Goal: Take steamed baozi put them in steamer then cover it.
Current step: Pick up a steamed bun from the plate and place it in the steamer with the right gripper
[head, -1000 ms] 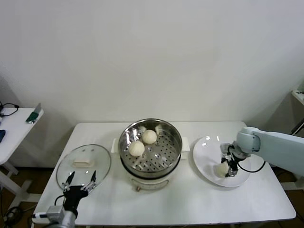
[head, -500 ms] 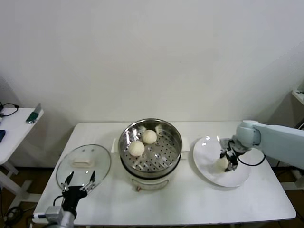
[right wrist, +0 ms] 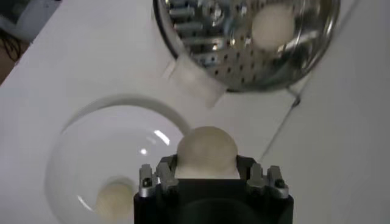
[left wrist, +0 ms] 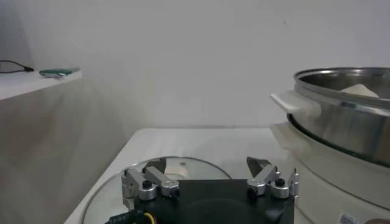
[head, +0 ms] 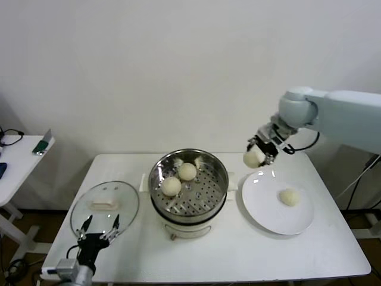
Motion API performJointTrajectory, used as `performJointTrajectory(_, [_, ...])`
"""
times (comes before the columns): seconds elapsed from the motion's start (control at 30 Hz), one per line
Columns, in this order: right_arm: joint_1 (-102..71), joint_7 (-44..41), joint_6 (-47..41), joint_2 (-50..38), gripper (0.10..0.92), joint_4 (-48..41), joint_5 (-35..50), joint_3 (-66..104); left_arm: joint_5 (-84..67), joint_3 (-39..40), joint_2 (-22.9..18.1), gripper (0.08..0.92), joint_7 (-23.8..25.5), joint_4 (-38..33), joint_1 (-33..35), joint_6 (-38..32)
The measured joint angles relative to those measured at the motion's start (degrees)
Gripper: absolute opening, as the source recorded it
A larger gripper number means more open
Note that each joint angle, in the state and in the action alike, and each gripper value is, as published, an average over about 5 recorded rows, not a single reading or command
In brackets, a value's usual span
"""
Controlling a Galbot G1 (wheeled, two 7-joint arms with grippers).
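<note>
Baozi (head: pixel 253 158) number three is in the air, pinched in the right hand (head: pixel 257 154) above the gap between the plate (head: pixel 262 211) and the steamer (head: pixel 217 179). The right wrist view shows the pale bun (right wrist: pixel 206 151) bulging between the closed fingers, with the steamer's perforated tray (right wrist: pixel 213 45) ahead of it. Two buns (head: pixel 172 186) already sit on the far-left part of the tray, touching or nearly so; one more (head: pixel 290 196) waits on the plate.

To do this step well, I would carry the bun leftward over the rim with clearance and lower it onto a bare patch of the tray, on the near or right side, away from the two already placed. Release should come only once the bun rests on the tray (a dropped bun would likely roll on the smooth metal). The dough looks soft and smooth, so a light squeeze is wise; it could dent or stick to the fingers.

The steamer is shiny steel with a tall wall, on a white base with side handles. The plate is flat, glossy white.

The cover (head: pixel 105 207), clear glass with a metal rim and flat cream handle, lies on the desk (head: pixel 238 256) to the left. The left hand (head: pixel 100 227) hovers at its near edge, fingers spread wide, holding nothing.
</note>
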Motion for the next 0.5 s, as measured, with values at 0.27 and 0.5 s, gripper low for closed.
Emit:
performJointTrajectory(0.27, [1.04, 1.47, 4.65, 9.17, 0.653, 5.26, -3.1, 2.96, 0.03, 0.04, -0.11, 0.823, -0.07, 0.0, 0.42, -0.39])
performJointTrajectory(0.5, [-2.19, 2.64, 6.47, 16.28, 0.653, 6.48, -6.45, 4.09, -0.09, -0.42, -0.06, 0.823, -0.08, -0.1, 0.52, -0.38])
